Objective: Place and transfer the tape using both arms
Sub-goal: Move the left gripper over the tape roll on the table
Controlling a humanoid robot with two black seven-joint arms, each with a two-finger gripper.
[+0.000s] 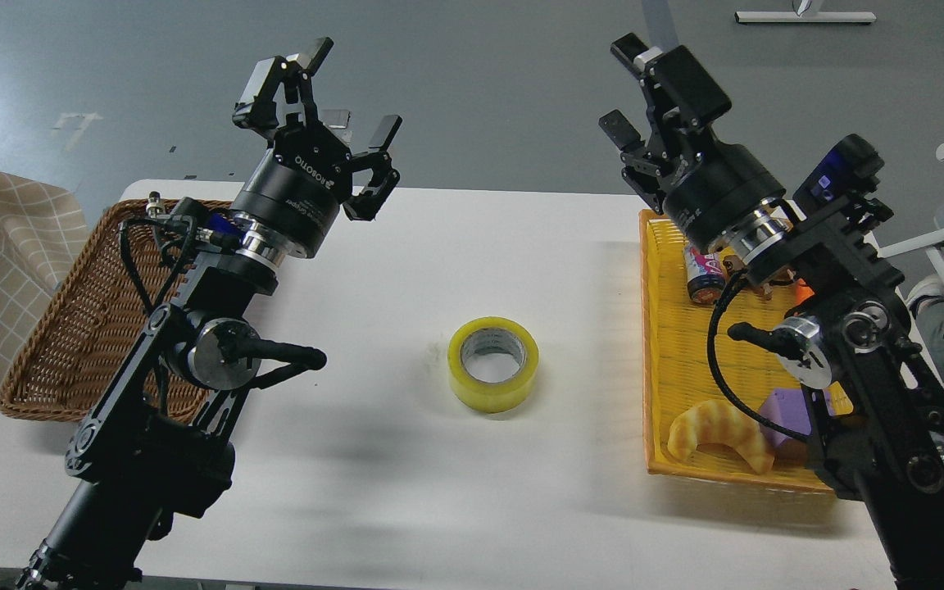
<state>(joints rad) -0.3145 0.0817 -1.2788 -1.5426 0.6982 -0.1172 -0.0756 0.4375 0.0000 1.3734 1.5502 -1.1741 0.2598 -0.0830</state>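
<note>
The tape (493, 364), a thick roll of translucent yellow packing tape with a grey-white cardboard core, lies flat on the white table (406, 492), hole upward, about midway between the two arms and touched by neither. That middle spot looks chosen so either arm can reach it, which suits a handover. Its glossy yellow band is wide and the core's inner wall shows faint print. The left gripper (320, 106) is raised above the table's far edge with its fingers spread wide and empty; the right gripper (644, 102) is also raised, above the yellow plastic basket (669, 344), fingers apart and holding nothing. That basket holds a golden croissant (718, 434), a purple block (787, 410) and a small can (703, 277); a brown wicker tray (70, 328) sits at the left.
</note>
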